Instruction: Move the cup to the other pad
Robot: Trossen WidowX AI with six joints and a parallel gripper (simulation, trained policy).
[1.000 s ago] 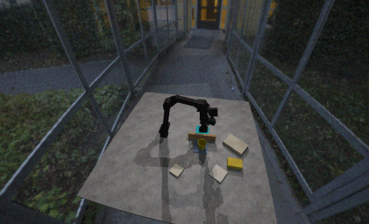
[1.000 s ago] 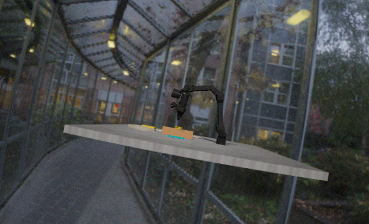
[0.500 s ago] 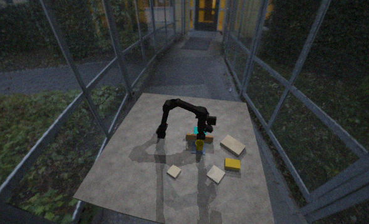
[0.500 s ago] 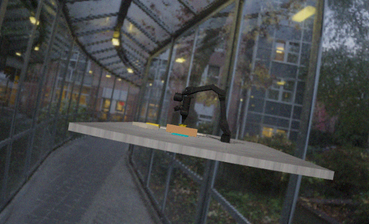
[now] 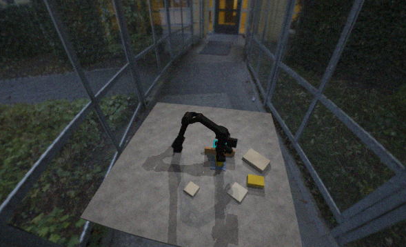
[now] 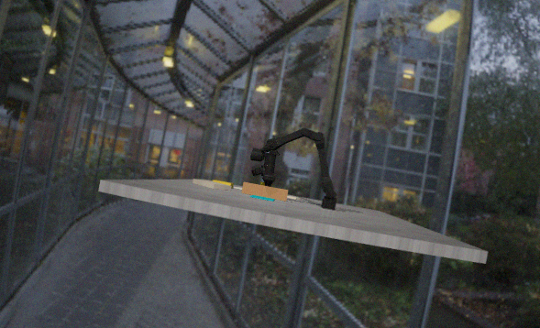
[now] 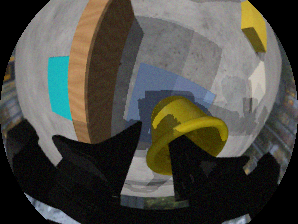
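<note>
The round yellow cup with the flared rim (image 5: 219,163) (image 7: 189,116) is on the flat blue square pad (image 5: 214,168) (image 7: 133,100), so the carry over the upright orange-brown wooden barrier (image 5: 209,151) (image 6: 265,191) (image 7: 89,60) to the flat cyan pad (image 5: 215,142) (image 6: 262,198) (image 7: 59,87), the setting down and the release all seem left to do. The black gripper (image 5: 220,159) (image 6: 268,184) (image 7: 155,127) points down low at the cup from an arched arm (image 5: 207,123) (image 6: 294,136) — fingers partly open, one overlapping the cup's mouth in the wrist view, nothing yet gripped.
</note>
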